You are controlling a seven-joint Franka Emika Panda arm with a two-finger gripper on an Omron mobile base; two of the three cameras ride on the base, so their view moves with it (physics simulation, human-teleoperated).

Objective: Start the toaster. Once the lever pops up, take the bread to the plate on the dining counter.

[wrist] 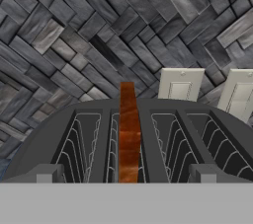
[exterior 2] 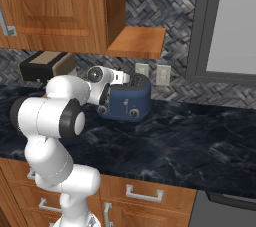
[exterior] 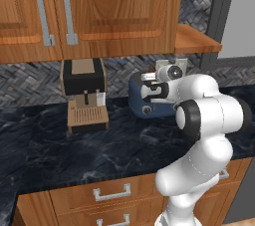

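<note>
I see the toaster [wrist: 89, 119] top across the lower frame, bread [wrist: 128, 134] standing edge-on in a center slot, two wall outlets [wrist: 180, 85] upper right, woven grey tile behind.

You're seeing the toaster [exterior: 137, 95] half covered by the white arm from the left base camera. In the hand view its lower body [wrist: 44, 139] is cut off, and the bread [wrist: 128, 139] sticks up out of its slot.
</note>
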